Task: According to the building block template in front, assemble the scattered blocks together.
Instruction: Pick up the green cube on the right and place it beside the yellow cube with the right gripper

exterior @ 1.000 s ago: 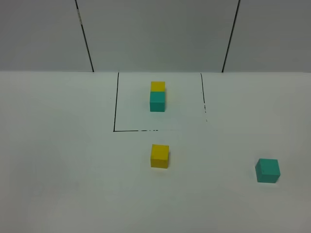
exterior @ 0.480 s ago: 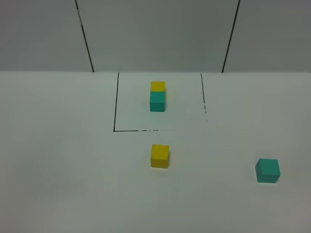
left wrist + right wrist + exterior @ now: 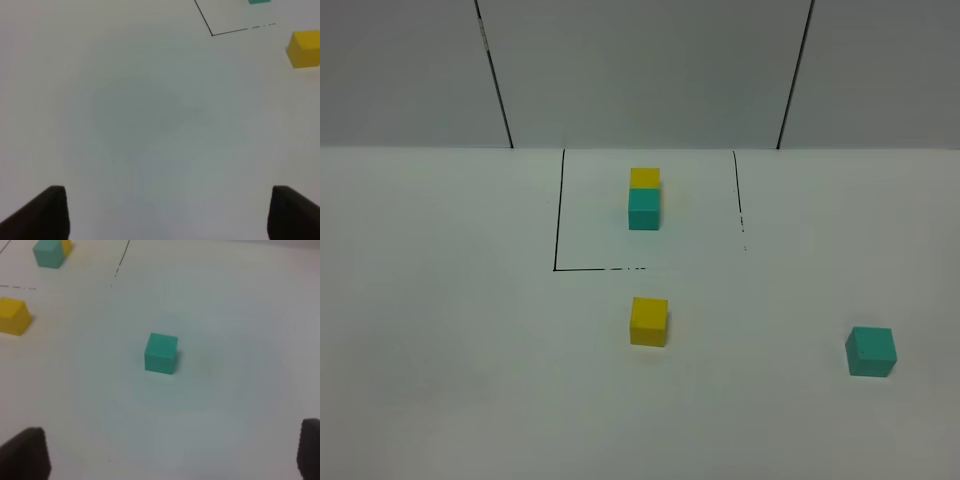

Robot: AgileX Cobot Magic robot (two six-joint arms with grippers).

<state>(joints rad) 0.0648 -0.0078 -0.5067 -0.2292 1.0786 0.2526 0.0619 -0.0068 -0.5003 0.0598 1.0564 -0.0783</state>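
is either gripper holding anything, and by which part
Nothing is held: the left gripper and right gripper are open; the yellow cube and teal cube lie untouched.

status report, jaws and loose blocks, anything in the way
Jaws open and empty on left gripper and right gripper. Loose yellow block and teal block apart, not joined; template in its outline. Nothing between the loose pair.

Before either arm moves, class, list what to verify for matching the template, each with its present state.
1. In the template, cubes touch inside the black outline: ok.
2. The loose yellow cube sits flat, unobstructed: ok.
3. The loose teal cube lies ahead of the right gripper: ok.
4. The left gripper is open, empty: ok.
5. The right gripper is open, empty: ok.
6. Loose cubes joined: not ok, apart.
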